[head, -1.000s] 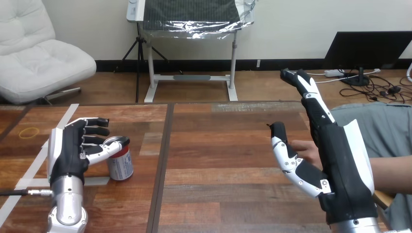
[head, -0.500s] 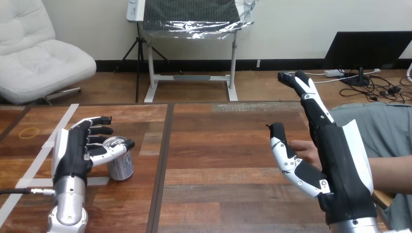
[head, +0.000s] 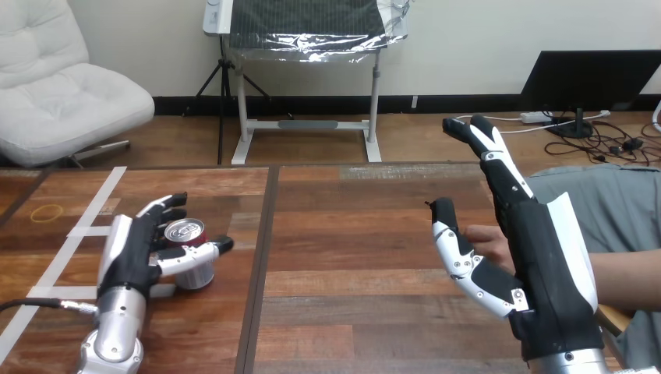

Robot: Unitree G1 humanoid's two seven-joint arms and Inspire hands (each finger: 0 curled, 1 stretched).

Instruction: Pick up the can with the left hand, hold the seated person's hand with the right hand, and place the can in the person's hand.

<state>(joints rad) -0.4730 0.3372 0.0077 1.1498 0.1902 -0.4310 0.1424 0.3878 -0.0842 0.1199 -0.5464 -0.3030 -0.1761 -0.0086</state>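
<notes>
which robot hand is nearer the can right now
Left. The left robot hand is at the can, which stands between its thumb and fingers. The right robot hand is far across the table, raised open beside the person's hand.

White wall; wood floor; white armchair left; foil-wrapped panel on stand; black monitor right.

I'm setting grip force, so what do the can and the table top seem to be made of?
The can looks like thin metal, probably aluminium: its lid is shiny silver and reflects light, with a red printed band just below. The table looks like wooden planks, brown with visible grain and a dull sheen, though a wood-look laminate can't be ruled out.
</notes>
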